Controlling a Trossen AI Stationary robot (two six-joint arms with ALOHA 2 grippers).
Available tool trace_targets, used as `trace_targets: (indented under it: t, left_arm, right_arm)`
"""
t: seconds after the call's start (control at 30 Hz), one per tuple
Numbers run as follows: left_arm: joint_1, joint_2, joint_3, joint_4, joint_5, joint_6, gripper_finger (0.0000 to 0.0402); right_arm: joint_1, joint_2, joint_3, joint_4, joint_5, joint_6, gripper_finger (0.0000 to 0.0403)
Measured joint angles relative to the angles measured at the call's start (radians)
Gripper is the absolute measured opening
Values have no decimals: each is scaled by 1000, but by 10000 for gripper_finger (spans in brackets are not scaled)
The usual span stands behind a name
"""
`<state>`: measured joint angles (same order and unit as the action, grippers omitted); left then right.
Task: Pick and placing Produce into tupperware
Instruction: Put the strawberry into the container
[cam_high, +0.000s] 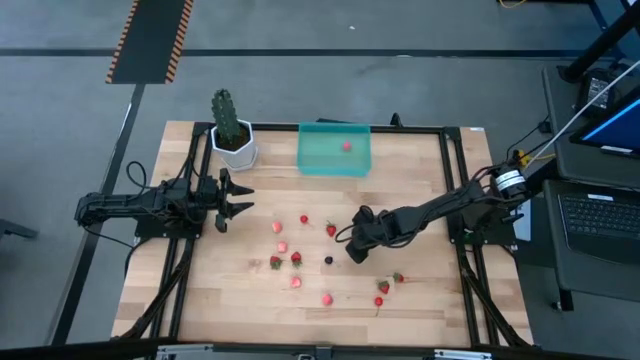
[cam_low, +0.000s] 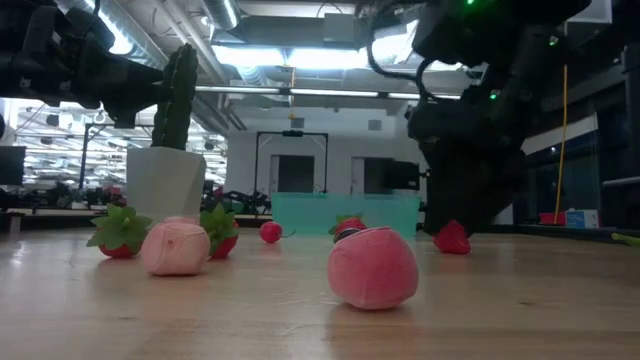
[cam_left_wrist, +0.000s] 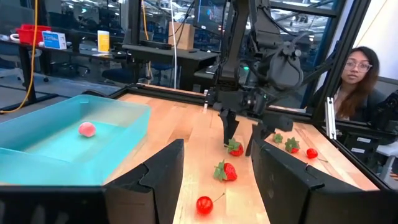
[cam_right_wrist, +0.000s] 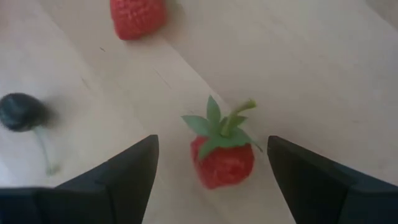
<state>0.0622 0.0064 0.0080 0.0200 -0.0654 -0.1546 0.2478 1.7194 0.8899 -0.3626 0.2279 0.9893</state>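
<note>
Our right hand over a berry

Our fingers gape wide around a small red strawberry with green top; at ten o'clock sits the dark round berry. Left hand waits, half-open, empty.

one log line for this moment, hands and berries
right hand: open, straddling strawberry | left hand: open, waiting near cactus pot | tupperware: one pink berry inside

Two dark jointed arms with black cables and matte black jaws
</note>
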Motion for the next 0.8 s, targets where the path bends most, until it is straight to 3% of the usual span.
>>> trace_targets:
  t: [0.37, 0.8]
  left_arm:
    - [0, 0, 0, 0, 0, 0, 181]
    - [0, 0, 0, 0, 0, 0, 181]
  right_arm:
    - [-5, 49, 51, -56, 1, 1, 297]
    - [-7, 50, 56, -88, 0, 3, 201]
